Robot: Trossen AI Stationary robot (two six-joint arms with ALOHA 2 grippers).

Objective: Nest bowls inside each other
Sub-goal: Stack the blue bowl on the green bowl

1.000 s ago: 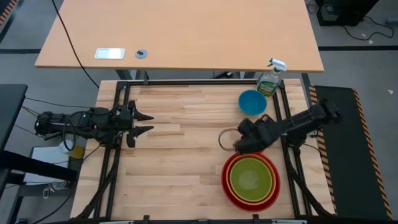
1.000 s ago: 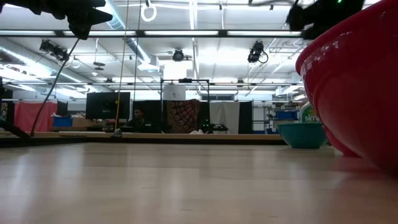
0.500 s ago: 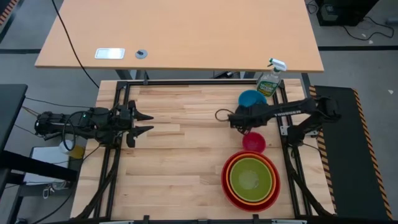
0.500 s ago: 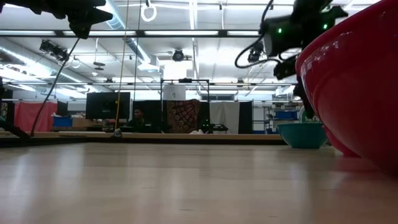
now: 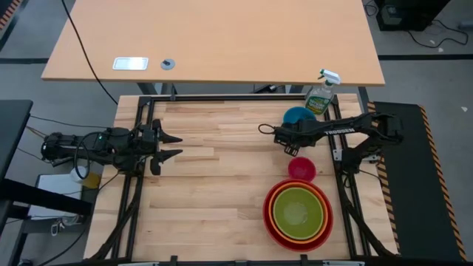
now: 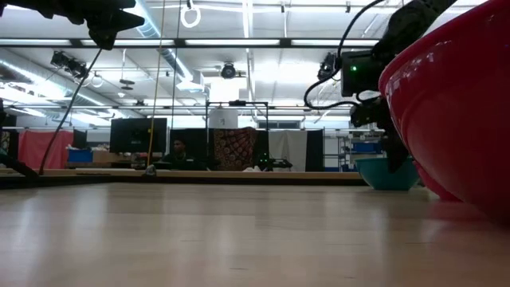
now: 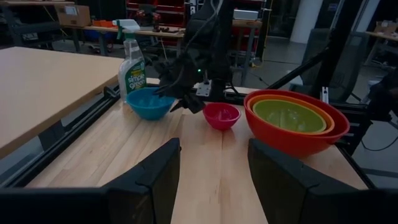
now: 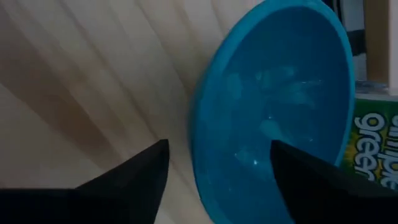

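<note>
Five round plastic bowls are sitting on the wooden table: one red [image 5: 270, 222], one orange [image 5: 323, 222], one lime green [image 5: 298, 210], one blue [image 5: 298, 117], one magenta-pink [image 5: 301, 169]. One green spray bottle [image 5: 321, 96] is standing beside them.

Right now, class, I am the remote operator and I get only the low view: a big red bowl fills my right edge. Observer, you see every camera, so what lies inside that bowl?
Observer: The red bowl holds the orange bowl, and the lime green bowl sits inside that.
Operator: I see a blue bowl far off. Has the right gripper got it?
Observer: No. The right gripper is open at the blue bowl, not closed on its rim.
Operator: Where is the smallest bowl?
Observer: The magenta-pink bowl stands alone, upright and empty, between the blue bowl and the red stack.
</note>
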